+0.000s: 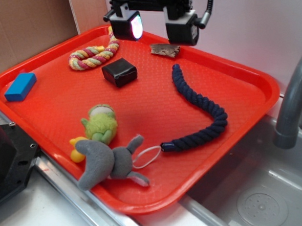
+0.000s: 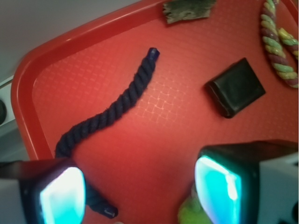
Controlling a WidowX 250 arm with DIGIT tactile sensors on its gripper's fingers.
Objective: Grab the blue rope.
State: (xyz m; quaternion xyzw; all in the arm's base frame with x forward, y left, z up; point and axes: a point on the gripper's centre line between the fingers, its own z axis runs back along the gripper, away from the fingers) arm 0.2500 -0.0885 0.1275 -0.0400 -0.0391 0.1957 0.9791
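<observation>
Blue rope (image 1: 205, 112) lies flat on red tray (image 1: 245, 80), on tray's right half in ext. view; curves from one end near the back, out toward the right rim, then hooks back to a capped end w/ thin white loop (image 1: 147, 157) near the front; loop touches grey plush toy (image 1: 107, 162).

Hand (image 1: 152, 23) hovers above back of tray, fingers spread wide apart, nothing betw. them; not touching rope; rope's nearer end sits just below & right of hand in ext. view, rest of rope runs away toward the front. In wrist view rope (image 2: 117, 105) runs diagonally up the frame's left-centre, lower part passing behind the left fingertip (image 2: 60, 196); most of it lies ahead of the pads, off to the left of the gap.

Other stuff on tray: pink-yellow-green braided rope (image 1: 93, 56) at back left, black square block (image 1: 119, 71) near centre, bright blue block (image 1: 20, 86) at left edge, green plush (image 1: 101, 123) by grey one, brown bark-like scrap (image 1: 165, 50) at back; tray sits beside a sink (image 1: 258, 196) w/ grey faucet (image 1: 295, 96).
</observation>
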